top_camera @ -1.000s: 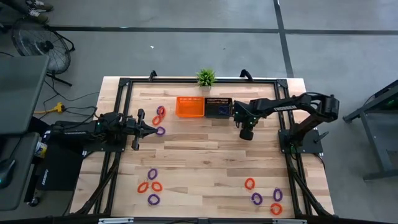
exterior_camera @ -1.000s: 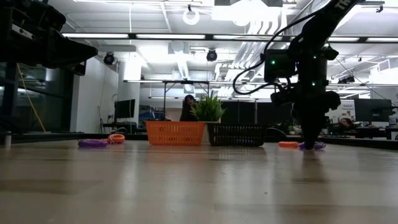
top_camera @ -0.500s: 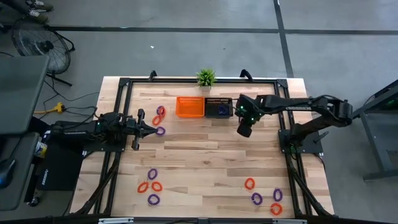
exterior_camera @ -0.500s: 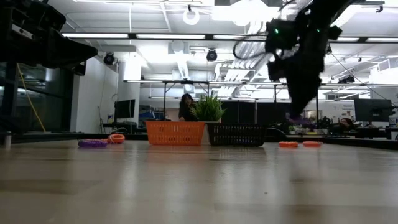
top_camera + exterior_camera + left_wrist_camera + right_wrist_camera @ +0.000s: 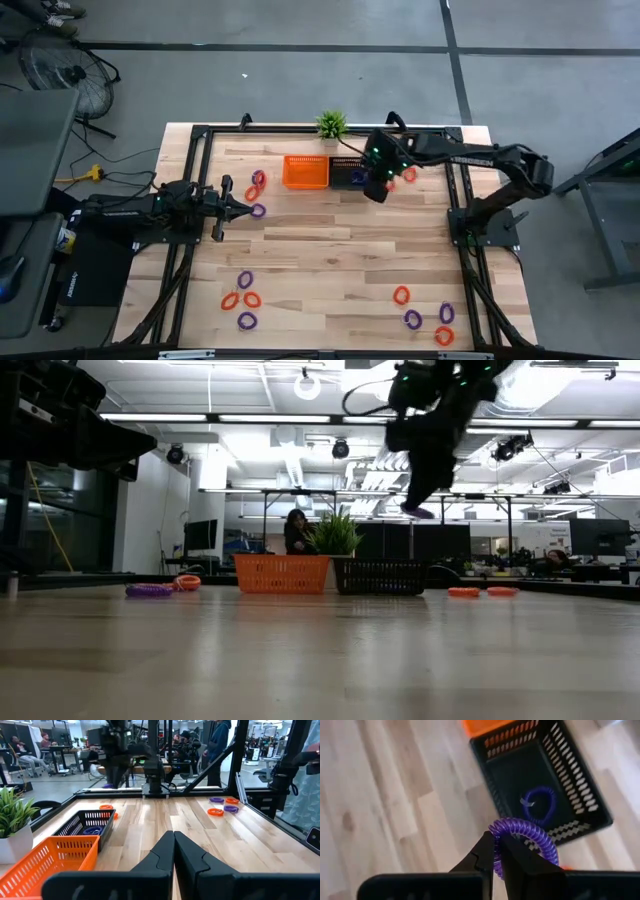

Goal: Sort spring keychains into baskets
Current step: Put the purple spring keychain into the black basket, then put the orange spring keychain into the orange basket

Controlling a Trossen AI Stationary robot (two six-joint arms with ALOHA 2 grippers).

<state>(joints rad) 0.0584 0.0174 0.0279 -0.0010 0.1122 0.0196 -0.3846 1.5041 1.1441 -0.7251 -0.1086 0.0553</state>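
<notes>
My right gripper [image 5: 375, 189] is shut on a purple spring keychain [image 5: 522, 837] and hangs high above the table by the near right corner of the black basket [image 5: 352, 172]. One purple keychain [image 5: 540, 804] lies inside that basket. The orange basket [image 5: 305, 171] stands against its left side. My left gripper [image 5: 248, 209] is shut and waits high at the table's left, beside a purple keychain [image 5: 258, 210]. More orange and purple keychains lie flat in groups at the near left [image 5: 243, 297], the near right [image 5: 425, 315] and the far left [image 5: 256, 184]. My right gripper pinches the purple keychain between its two fingers [image 5: 485, 852] at one side of the coiled ring [image 5: 499, 831]. The fingers come from above, pointing down. The ring is lifted clear and juts out sideways from the fingertips [image 5: 418, 512], high over the table.
A small green potted plant [image 5: 331, 125] stands at the far edge behind the baskets. Two orange keychains [image 5: 406, 176] lie right of the black basket. A black frame runs round the table. The middle of the wooden top [image 5: 330, 250] is bare. People sit in the room beyond.
My right gripper has risen from the table with the purple keychain, lifting it clear. It has moved left and toward the far edge, up to the black basket. Two orange keychains stayed on the table where it was.
</notes>
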